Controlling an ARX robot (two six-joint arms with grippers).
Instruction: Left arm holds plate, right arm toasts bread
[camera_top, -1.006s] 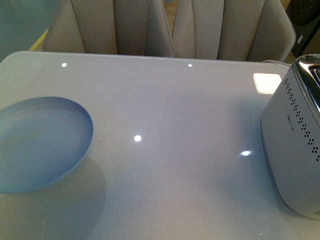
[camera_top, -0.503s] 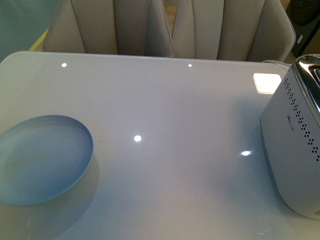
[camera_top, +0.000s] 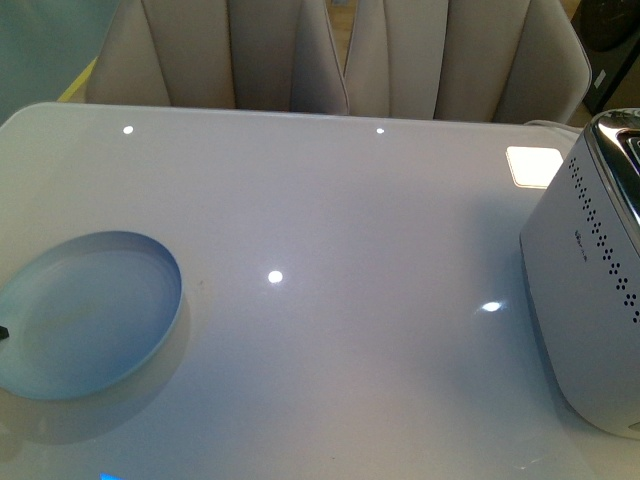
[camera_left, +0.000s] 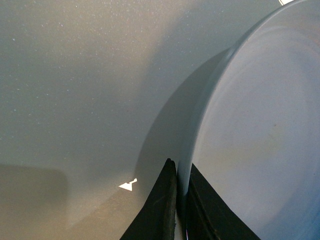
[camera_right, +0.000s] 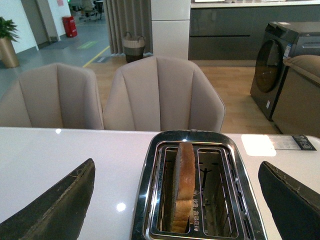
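The pale blue plate (camera_top: 95, 310) is at the table's left, nearly level and low over the white top; whether it touches the table does not show. My left gripper (camera_left: 180, 200) is shut on the plate (camera_left: 260, 135), its black jaws pinching the rim. In the front view only a black tip of it (camera_top: 3, 332) shows at the left edge. The bread (camera_right: 184, 185) stands upright in one slot of the chrome-topped toaster (camera_right: 147, 200). My right gripper (camera_right: 176, 172) hovers open above the toaster, one finger (camera_right: 55, 210) on each side of it, holding nothing.
The white toaster (camera_top: 585, 290) fills the table's right side. A bright white patch (camera_top: 533, 165) lies behind it, near the far edge. Beige chairs (camera_top: 340, 60) stand beyond the table. The toaster's other slot (camera_right: 215, 190) holds nothing.
The plate has come down, drifting slightly left. A black tip of the left gripper now shows at the picture's left edge.
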